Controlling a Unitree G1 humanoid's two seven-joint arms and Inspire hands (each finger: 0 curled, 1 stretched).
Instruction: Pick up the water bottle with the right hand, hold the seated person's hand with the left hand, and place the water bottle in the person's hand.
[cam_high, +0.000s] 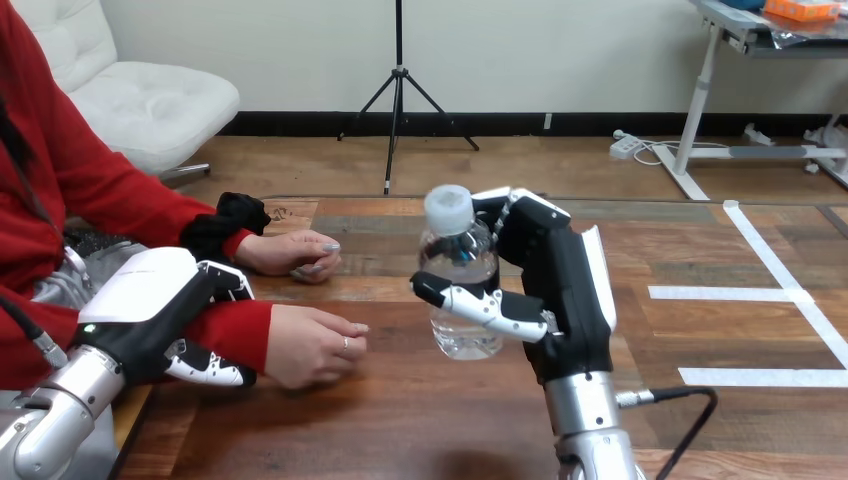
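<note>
The right hand (572, 290) grips the clear, white-capped water bottle (462, 252) upright. At the bottle's nine o'clock, the left hand (150, 300) curls round the person's forearm (236, 335).

The clear, white-capped water bottle (462, 250) is upright in the right hand (566, 292).
</note>
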